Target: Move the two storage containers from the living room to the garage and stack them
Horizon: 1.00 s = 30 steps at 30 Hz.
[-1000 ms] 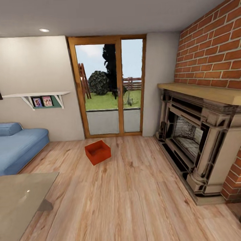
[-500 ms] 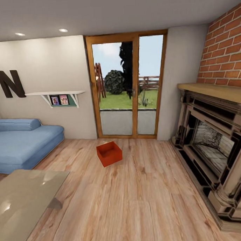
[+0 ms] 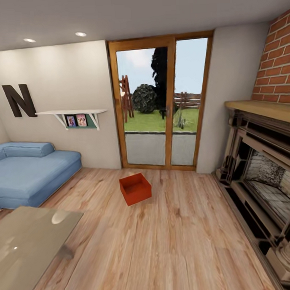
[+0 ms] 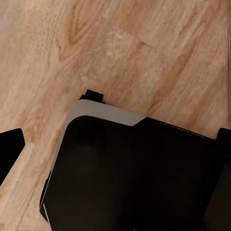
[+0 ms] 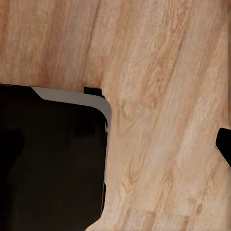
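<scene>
One red-orange storage container (image 3: pixel 135 189) sits open-topped on the light wood plank floor of the living room, a little before the wood-framed glass doors (image 3: pixel 162 104), in the head view. It is turned slightly askew and looks empty. In the left wrist view my left gripper (image 4: pixel 115 144) hangs open over the planks, a dark fingertip (image 4: pixel 9 149) at one edge and another at the opposite edge, with nothing between them. My right gripper (image 5: pixel 115 149) also stands wide, one fingertip (image 5: pixel 224 147) showing at the frame's edge above bare planks.
A blue sofa (image 3: pixel 30 173) stands at the left wall. The glass-topped coffee table (image 3: pixel 27 247) is near at lower left. A fireplace (image 3: pixel 269 186) under a brick wall lines the right. My black base (image 4: pixel 130 178) sits below both wrists.
The head camera has turned left and come a little closer: doors, container and fireplace slid right in the picture, and a letter N on the wall came into view. The container itself has not moved.
</scene>
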{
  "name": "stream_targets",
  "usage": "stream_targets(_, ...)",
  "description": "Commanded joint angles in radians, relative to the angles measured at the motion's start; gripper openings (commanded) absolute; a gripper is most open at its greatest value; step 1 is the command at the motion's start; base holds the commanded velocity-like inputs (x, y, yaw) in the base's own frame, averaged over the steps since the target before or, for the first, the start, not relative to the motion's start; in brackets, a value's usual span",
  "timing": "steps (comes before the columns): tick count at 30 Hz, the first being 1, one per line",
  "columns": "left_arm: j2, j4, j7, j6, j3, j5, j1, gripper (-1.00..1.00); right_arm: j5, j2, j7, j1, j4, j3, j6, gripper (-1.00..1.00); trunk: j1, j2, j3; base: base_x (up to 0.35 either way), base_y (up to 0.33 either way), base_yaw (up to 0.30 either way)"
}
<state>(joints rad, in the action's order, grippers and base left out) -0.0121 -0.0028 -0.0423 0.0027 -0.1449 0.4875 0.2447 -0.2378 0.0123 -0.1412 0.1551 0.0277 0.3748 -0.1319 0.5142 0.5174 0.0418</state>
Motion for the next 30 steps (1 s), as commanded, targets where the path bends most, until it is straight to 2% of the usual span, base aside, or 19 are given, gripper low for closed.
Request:
stream_targets(1, 0.000, 0.000, -0.004, 0.000, -0.009, 0.008, 0.001, 1.00, -0.009, 0.001, -0.001, 0.001, 0.003, 0.009, -0.006, 1.00, 0.001, 0.002, 0.002, 0.304, -0.090, 0.004)
stream_targets(30, 0.000, 0.000, -0.004, 0.000, -0.009, 0.008, 0.001, 1.00, -0.009, -0.001, 0.011, 0.001, 0.003, 0.009, -0.006, 1.00, 0.001, 0.002, 0.002, 0.304, -0.099, 0.000)
